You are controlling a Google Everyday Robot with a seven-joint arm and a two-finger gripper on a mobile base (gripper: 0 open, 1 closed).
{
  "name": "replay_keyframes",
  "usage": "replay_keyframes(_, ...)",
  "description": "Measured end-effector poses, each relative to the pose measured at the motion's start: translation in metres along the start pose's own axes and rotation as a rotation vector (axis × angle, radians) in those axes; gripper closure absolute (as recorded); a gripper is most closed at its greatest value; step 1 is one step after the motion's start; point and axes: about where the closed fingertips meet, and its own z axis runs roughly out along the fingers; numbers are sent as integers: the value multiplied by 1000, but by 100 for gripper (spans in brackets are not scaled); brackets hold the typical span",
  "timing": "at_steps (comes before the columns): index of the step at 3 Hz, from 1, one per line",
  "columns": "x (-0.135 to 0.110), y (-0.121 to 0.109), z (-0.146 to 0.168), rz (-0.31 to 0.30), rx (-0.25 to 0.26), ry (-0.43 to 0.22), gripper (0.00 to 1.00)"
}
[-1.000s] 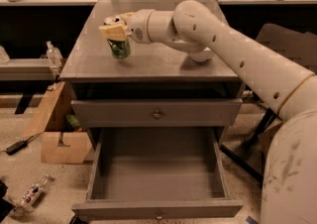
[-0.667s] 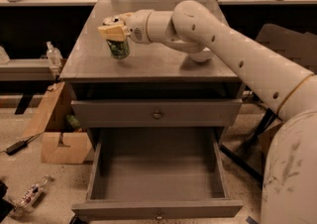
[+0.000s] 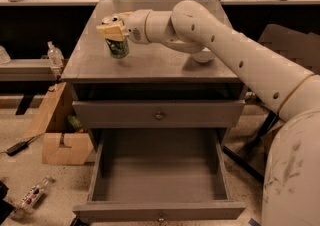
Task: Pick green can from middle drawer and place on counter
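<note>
The green can (image 3: 119, 48) stands on the left part of the grey counter (image 3: 150, 62), slightly tilted. My gripper (image 3: 114, 29) reaches in from the right and sits over the can's top, its tan fingers (image 3: 112, 32) opening around the upper part of the can. The can's lid is hidden by the fingers. The middle drawer (image 3: 159, 176) is pulled out wide below the counter, and its grey floor shows nothing in it.
A white bowl (image 3: 204, 58) sits on the counter's right side, mostly hidden behind my arm. A closed drawer front with a knob (image 3: 159, 115) is above the open one. A clear bottle (image 3: 54, 54), a cardboard box (image 3: 61, 145) and floor clutter (image 3: 32, 196) lie left.
</note>
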Motion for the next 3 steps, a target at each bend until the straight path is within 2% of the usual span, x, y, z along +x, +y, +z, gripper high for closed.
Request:
replay_keyframes(1, 0, 2, 2, 0, -4, 0, 4)
replay_keyframes(3, 0, 3, 3, 0, -6, 0, 0)
